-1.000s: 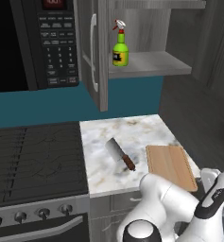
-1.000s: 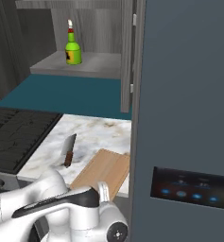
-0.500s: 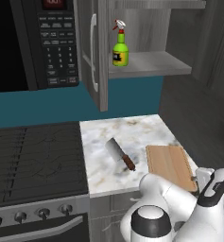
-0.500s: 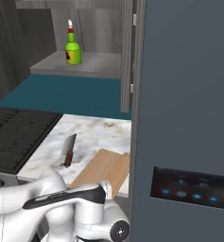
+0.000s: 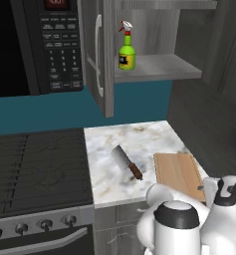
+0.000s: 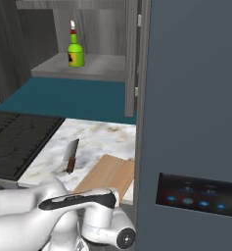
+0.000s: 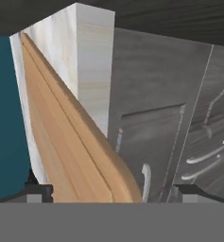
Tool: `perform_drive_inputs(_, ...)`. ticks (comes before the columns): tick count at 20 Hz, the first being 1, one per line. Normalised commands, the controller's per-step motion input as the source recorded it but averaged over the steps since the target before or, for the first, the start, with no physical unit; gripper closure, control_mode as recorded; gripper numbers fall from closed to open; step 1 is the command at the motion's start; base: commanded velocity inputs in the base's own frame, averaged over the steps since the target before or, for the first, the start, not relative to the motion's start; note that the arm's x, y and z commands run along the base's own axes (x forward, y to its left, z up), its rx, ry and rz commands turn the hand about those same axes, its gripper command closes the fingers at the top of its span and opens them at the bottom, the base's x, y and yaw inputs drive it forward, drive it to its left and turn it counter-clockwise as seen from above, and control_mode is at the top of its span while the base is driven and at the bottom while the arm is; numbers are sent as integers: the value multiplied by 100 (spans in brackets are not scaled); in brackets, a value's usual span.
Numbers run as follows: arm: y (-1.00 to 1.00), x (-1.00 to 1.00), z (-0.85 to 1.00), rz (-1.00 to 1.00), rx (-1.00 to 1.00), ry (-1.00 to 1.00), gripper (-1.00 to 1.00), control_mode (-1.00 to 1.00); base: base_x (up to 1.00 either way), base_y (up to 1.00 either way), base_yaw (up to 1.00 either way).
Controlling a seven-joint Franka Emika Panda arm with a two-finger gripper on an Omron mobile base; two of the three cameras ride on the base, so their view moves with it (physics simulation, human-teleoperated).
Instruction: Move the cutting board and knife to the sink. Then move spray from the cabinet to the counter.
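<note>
Two task items are lying on the marble surface (image 5: 139,139): the knife (image 5: 126,162) toward the middle, handle pointing to the front edge, and the cutting board (image 5: 178,173) just beside it on the right, apart from it. The board is sitting at the front right corner of the surface, its near end reaching the front edge and its long side running close along the right edge. Left of the surface, the black stovetop (image 5: 35,169) is adjoining it at the same level. A tall dark panel (image 6: 191,112) is rising directly against the right edge in the right base view, closing off that side. Bare marble is showing behind and to the left of the knife, up to the teal back wall (image 5: 59,112).

Above, the cabinet (image 5: 154,67) is standing with its door (image 5: 102,55) swung open beside the microwave (image 5: 35,45); the spray (image 5: 126,51) is standing upright on the shelf near the door side.

From the hand view, the board (image 7: 71,142) is running edge-on between the two fingers (image 7: 40,191), its rounded near end lying close above them and the surface's side face beside it. The fingers are standing wide, one on each side of the board and not closed on it; whether either tip is touching it cannot be told. Grey cabinet fronts (image 7: 179,127) are showing beyond.
</note>
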Motion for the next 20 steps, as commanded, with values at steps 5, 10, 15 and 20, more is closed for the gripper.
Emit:
perform_drive_inputs(5, -9, 13, -23, 0, 0, 0, -100, -100, 0, 0, 0)
perform_drive_inputs(10, 0, 1, -3, 0, 0, 0, -100, -100, 0, 0, 0)
perform_drive_inputs(15, 0, 0, 0, 0, 0, 0, -100, -100, 0, 0, 0)
perform_drive_inputs(20, 1, 0, 0, 0, 0, 0, 100, -100, 0, 0, 0)
